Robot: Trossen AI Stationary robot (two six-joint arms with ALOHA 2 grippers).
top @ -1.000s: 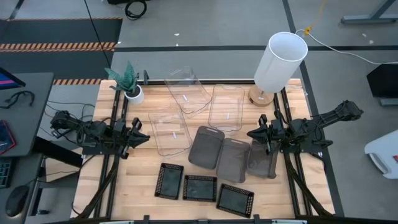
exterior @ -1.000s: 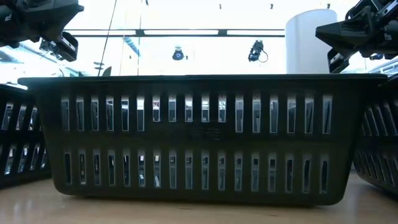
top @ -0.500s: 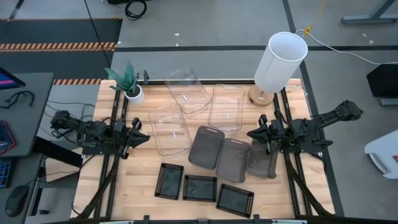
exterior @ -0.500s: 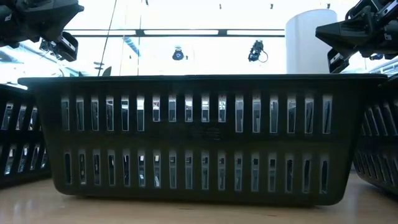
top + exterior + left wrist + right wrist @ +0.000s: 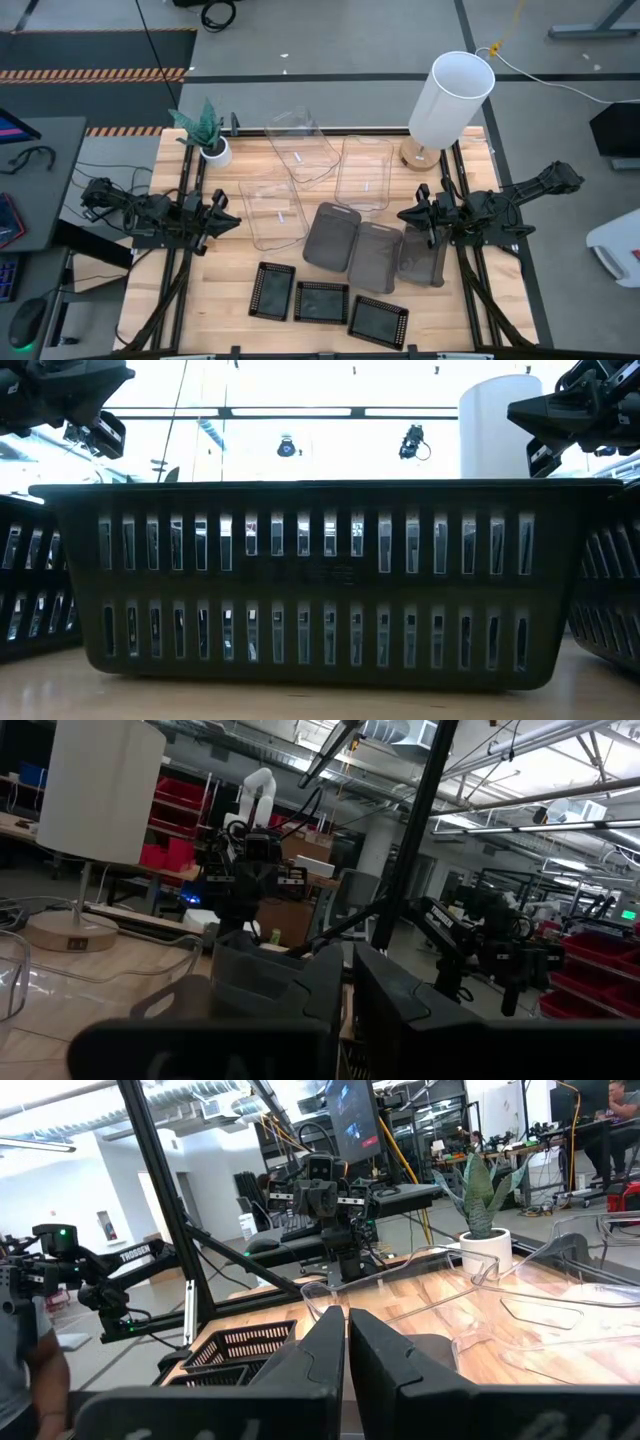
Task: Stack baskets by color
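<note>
Low view is almost filled by one slotted black plastic tray (image 5: 310, 585), hiding the table behind. High view shows three clear plastic bins (image 5: 273, 213) at the far middle, three smoky grey bins (image 5: 375, 256) right of centre, and three black mesh trays (image 5: 321, 301) along the near edge. Left end effector (image 5: 228, 221) looks nearly together; right end effector (image 5: 404, 215) is together, empty.

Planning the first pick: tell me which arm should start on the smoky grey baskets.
Probably the right. The right gripper hovers beside the three smoky grey baskets, nearly over the rightmost one. The left gripper sits at the clear bins, farther away.
</note>
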